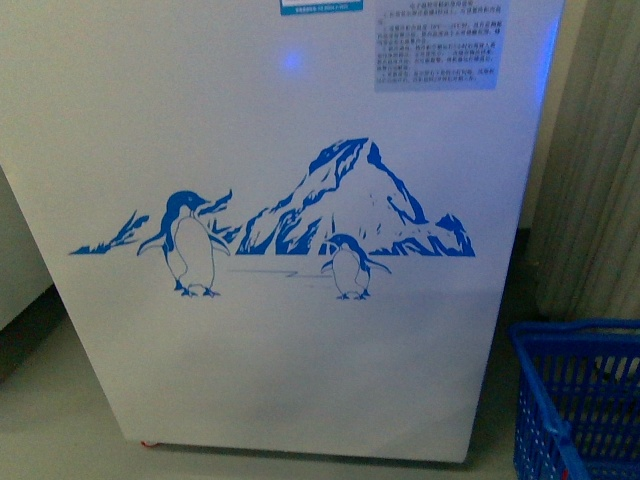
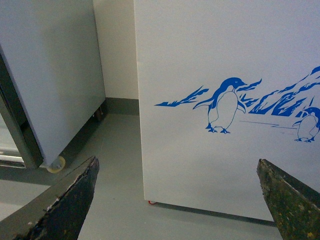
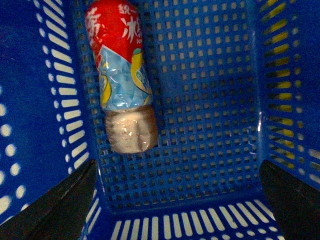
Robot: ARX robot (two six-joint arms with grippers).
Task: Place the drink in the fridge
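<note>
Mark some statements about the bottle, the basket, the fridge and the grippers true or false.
The drink lies in the blue basket. True.
The right gripper is shut on the drink. False: it is open and apart from the drink.
The fridge shows two penguins and a mountain. True.
The left gripper holds the drink. False: it is open and empty, facing the fridge.
In the front view the basket stands left of the fridge. False: it is at the lower right.

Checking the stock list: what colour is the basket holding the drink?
Blue, perforated all over; the basket shows best in the right wrist view, drink lying inside.
</note>
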